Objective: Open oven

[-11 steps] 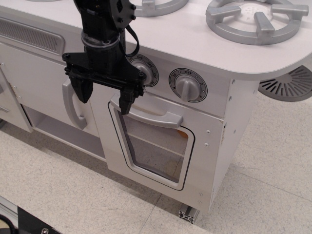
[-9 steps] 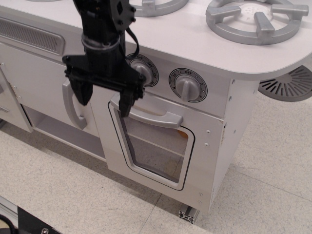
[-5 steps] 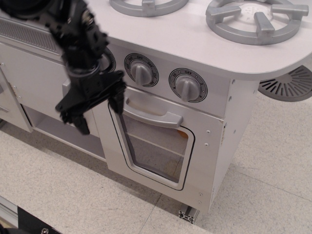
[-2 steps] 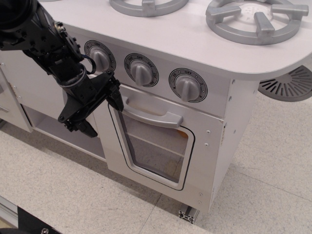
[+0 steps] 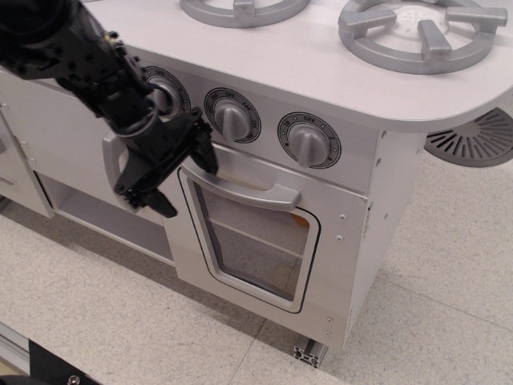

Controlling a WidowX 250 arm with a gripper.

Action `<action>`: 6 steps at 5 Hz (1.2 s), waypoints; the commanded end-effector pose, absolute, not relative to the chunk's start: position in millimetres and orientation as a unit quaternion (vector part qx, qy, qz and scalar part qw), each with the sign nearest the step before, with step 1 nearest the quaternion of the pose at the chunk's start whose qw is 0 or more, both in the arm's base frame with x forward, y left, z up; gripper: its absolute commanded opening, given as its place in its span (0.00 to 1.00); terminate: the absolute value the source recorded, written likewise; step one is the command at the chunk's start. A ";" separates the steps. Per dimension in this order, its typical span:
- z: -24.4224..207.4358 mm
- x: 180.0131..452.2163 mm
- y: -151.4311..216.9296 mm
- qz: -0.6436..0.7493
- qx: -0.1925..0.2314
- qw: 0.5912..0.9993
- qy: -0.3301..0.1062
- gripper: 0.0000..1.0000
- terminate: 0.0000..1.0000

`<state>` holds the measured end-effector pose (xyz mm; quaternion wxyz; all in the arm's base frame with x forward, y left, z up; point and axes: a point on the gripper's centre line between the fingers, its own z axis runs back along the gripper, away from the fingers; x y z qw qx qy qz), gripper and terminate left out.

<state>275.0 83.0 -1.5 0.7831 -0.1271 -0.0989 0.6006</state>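
Observation:
The oven (image 5: 264,241) is the white compartment under the three knobs, its door shut flush, with a rounded clear window and a wide grey horizontal bar handle (image 5: 248,190). My black gripper (image 5: 186,186) is open, tilted sideways in front of the door's upper left corner. Its upper finger (image 5: 206,157) touches or nearly touches the handle's left end. Its lower finger (image 5: 163,204) hangs lower left, off the door's left edge. It holds nothing.
Left of the oven is a plain white cabinet door with a vertical grey handle (image 5: 112,156), partly hidden by my arm. Three knobs (image 5: 309,142) line the panel above. Grey burners (image 5: 417,32) sit on top. A grey floor grate (image 5: 477,138) lies right.
My gripper swung from upright above the handle down to the left, tilted sideways, then moved right so its upper finger reached the handle's left end. The oven door has not moved.

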 end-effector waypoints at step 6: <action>19.6 220.2 91.1 0.428 0.014 0.897 -0.110 1.00 0.00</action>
